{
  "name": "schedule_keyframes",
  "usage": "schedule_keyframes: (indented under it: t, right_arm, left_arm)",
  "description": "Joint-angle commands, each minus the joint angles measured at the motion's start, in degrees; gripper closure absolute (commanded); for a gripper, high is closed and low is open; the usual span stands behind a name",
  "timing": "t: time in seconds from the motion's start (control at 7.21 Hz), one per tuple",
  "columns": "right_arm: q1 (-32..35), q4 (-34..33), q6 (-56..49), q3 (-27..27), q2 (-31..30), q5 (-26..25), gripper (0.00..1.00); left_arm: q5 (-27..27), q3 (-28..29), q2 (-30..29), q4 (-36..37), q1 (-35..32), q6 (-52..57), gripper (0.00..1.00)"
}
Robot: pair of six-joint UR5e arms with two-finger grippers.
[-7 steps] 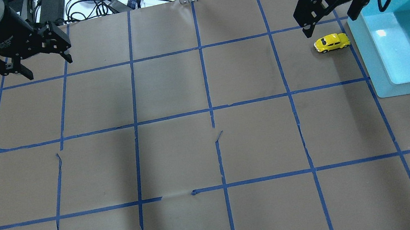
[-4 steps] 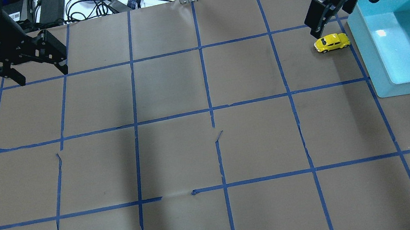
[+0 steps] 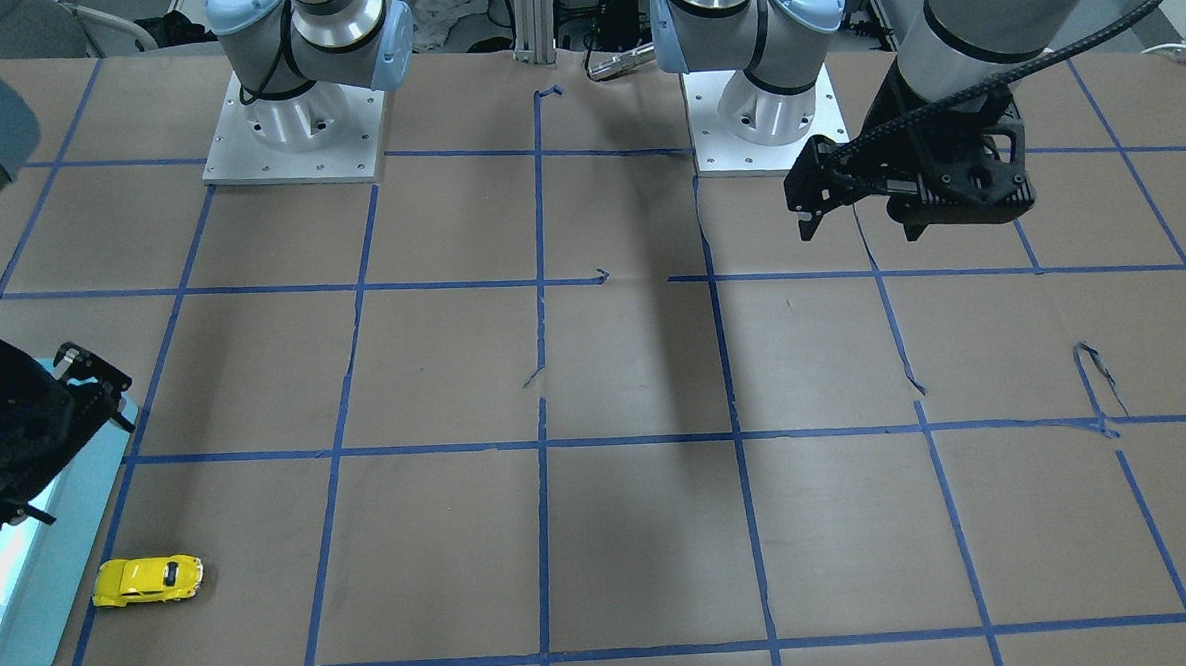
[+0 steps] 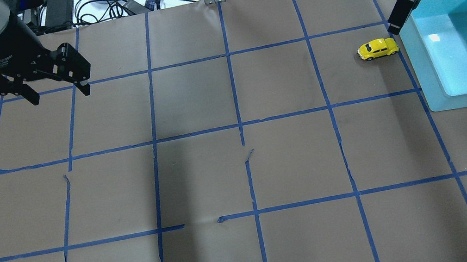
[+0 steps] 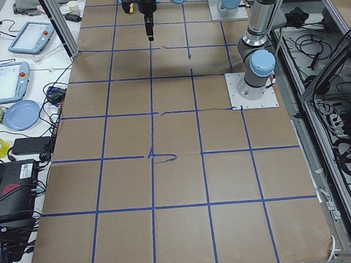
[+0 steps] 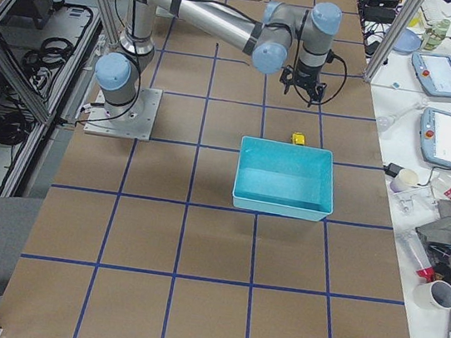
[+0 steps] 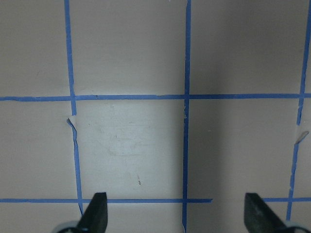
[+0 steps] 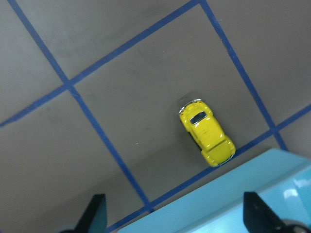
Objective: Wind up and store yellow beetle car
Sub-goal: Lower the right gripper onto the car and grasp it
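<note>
Yellow beetle car (image 4: 378, 48): stood on its wheels on the counter (image 4: 244, 171), at about 2 o'clock of the counter in the overhead view. It is held by nothing.
Car's lie: its length is set across the overhead view, and one end is just beside the teal bin (image 4: 414, 60), with a blue tape line between them.
Teal bin: found at 3 o'clock of the car; a rectangular open box, seen at the counter's right edge.
Writing: small white lettering is seen on the body of the left end effector (image 4: 61, 93), too small to be read. No marking can be made out on the car.
Right end effector (image 4: 394, 27): hung at 1 o'clock of the car, over the bin's corner nearest the car, and turned edge-on to the overhead camera. Its fingers are spread wide apart in the wrist view, with nothing between them; the car is seen below, clear of both.
Right arm's pose: the wrist is pointed down at the counter, and the arm is stretched out from its base.
Left end effector: hung at 10 o'clock of the counter, well apart from the car, fingers parted and nothing held.
Left arm's pose: the wrist is pointed straight down above a crossing of tape lines.
Counter: covered in brown paper and marked into squares with blue tape.
</note>
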Motion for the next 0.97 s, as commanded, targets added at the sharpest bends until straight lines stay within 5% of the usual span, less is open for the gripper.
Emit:
schedule_keyframes:
  t: [0.0, 0.83]
  right_arm:
    - [0.0, -7.9, -13.2, 1.0, 6.6, 0.6, 0.00]
    - [0.0, -19.0, -29.4, 2.4, 13.6, 2.1, 0.03]
  left_arm:
    - [0.7, 0.0, 1.0, -0.7, -0.3, -0.7, 0.00]
    - [-0.3, -0.9, 2.1, 0.5, -0.7, -0.4, 0.00]
